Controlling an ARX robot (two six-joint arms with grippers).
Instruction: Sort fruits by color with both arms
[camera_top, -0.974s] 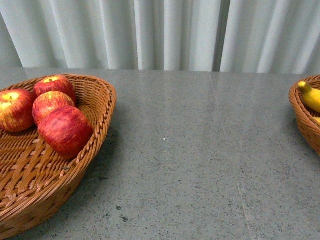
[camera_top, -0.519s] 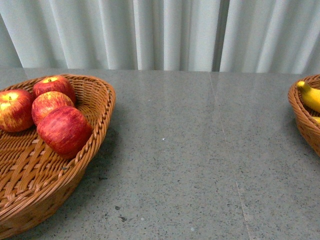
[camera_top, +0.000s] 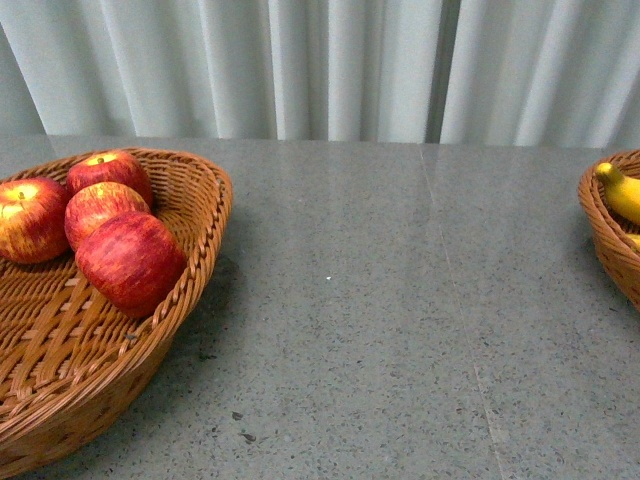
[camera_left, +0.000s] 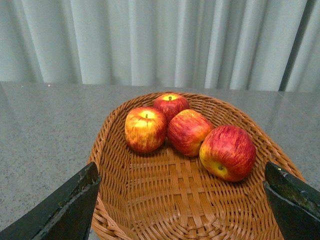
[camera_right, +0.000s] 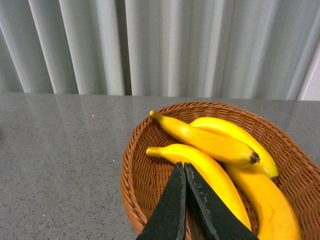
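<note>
I see four apples (camera_left: 190, 131) in the basket (camera_top: 190, 190) at nine o'clock, bananas (camera_right: 210, 145) at three, sorted by color. My left gripper (camera_left: 182, 202) is released, right gripper (camera_right: 185, 200) clenched, empty.

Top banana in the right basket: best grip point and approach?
Take the top banana at mid-body, from above, tool closing across its width. It lies diagonally over the other bananas in the basket, so its middle is exposed; the ends taper.
</note>
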